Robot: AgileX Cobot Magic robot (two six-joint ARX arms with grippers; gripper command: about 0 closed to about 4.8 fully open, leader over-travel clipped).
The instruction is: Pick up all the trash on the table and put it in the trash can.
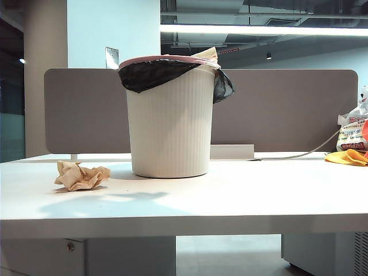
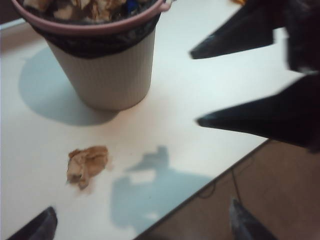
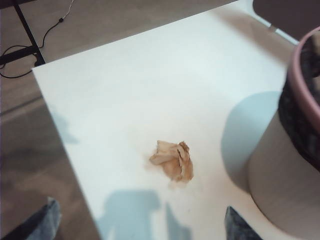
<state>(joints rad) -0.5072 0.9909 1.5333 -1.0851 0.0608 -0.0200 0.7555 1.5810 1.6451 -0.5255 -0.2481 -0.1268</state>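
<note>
Trash [image 2: 87, 164] — one crumpled paper wad, light, soft, springy — lies on the surface [image 2: 200, 80] ahead of both empty, open pincers, left [image 2: 140, 227] and right [image 3: 142, 227]; pinch across its bulk.

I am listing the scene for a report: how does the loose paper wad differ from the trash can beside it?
The paper wad is small, brown and crumpled; the trash can is tall, white and ribbed. The wad lies low on the table; the can stands upright. Both rest on that table, apart.

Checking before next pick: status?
Left gripper and right gripper open, empty, above table. One paper wad left of trash can. Nothing blocking.
</note>
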